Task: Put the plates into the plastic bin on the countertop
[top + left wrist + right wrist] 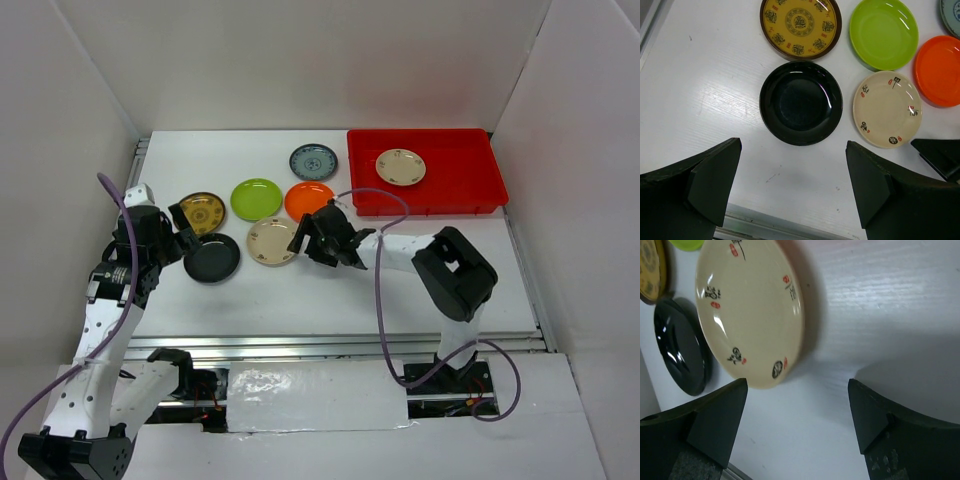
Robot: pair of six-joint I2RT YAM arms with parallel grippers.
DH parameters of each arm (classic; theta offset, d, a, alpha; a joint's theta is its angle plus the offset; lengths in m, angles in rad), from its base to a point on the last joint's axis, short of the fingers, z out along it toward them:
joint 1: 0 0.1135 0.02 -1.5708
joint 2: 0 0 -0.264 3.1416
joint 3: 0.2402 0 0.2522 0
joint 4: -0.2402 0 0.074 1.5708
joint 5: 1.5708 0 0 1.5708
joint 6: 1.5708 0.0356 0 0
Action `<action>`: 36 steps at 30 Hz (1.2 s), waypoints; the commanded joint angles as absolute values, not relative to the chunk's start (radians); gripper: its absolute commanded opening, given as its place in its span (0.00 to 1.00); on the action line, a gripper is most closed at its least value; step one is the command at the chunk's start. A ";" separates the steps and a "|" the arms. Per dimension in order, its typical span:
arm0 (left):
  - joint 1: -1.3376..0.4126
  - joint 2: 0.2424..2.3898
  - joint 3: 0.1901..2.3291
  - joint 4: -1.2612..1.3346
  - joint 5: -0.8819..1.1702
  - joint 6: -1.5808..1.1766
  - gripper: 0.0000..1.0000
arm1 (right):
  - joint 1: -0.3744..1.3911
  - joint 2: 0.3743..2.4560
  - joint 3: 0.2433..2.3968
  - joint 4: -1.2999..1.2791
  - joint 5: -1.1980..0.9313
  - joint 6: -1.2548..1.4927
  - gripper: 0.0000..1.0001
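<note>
Countertop (440, 280) holds six plates (256, 198), bin (470, 172) one

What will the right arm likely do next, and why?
Probably shift toward the cream plate and close on its rim: the right gripper is open and empty, the plate lies just off its fingers, and the bin holds only one.

Right gripper (797, 407) is seen with jaws spread wide, nothing held between them. A cream plate (750, 310) is laid on the white countertop (890, 305) just beyond the left finger; a black plate (682, 352) is set close beside it. A gold patterned plate (649, 270) and a lime green plate (687, 244) are cut off at the top left.
</note>
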State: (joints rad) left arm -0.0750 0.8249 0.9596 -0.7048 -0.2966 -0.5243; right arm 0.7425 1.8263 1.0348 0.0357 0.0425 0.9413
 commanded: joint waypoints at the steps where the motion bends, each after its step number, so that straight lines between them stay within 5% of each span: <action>1: -0.072 0.818 0.976 -0.678 -0.261 -0.505 0.99 | 0.732 1.905 1.091 0.140 0.035 0.989 0.88; 5: -0.072 0.821 0.976 -0.675 -0.250 -0.500 0.99 | 0.709 1.973 1.134 0.123 0.015 1.009 0.66; 15: -0.074 0.811 0.976 -0.673 -0.244 -0.497 0.99 | 0.673 2.008 1.209 0.046 0.005 1.029 0.36; 22: -0.072 0.802 0.973 -0.670 -0.241 -0.494 0.99 | 0.658 2.049 1.273 0.011 -0.098 1.017 0.33; 24: -0.072 0.799 0.973 -0.672 -0.241 -0.492 0.99 | 0.658 2.049 1.275 0.008 -0.095 1.020 0.10; 26: -0.072 0.799 0.973 -0.672 -0.242 -0.492 0.99 | 0.655 2.043 1.261 0.015 -0.091 1.028 0.00; 36: -0.072 0.785 0.974 -0.676 -0.258 -0.500 0.99 | 0.707 1.672 1.129 -0.054 0.023 0.959 0.00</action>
